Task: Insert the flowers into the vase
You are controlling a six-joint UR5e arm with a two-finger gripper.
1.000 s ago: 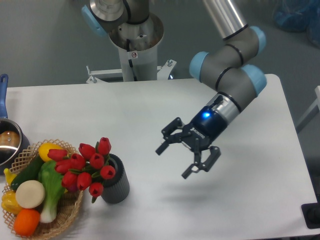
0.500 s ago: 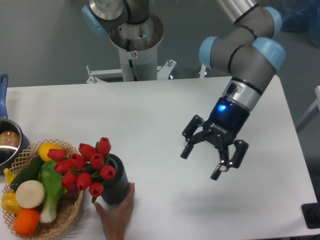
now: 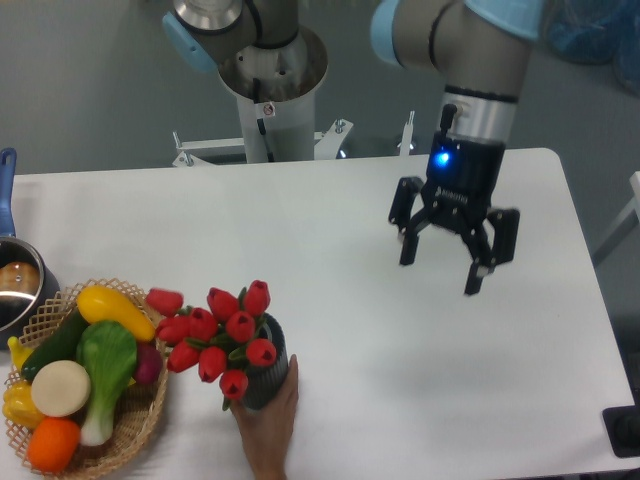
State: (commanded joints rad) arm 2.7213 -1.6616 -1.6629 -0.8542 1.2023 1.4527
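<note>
The red flowers stand with their stems in the dark ribbed vase, leaning out to the left over its rim. A human hand at the front edge holds the vase's base. My gripper hangs open and empty above the table's right half, fingers pointing down, far to the right of the vase.
A wicker basket of toy vegetables sits at the front left. A steel pot with a blue handle is at the left edge. The arm's base column rises behind the table.
The hand has slid the vase with the flowers to the right, away from the basket. My gripper has risen and swung back toward the right rear, turning to point down.
</note>
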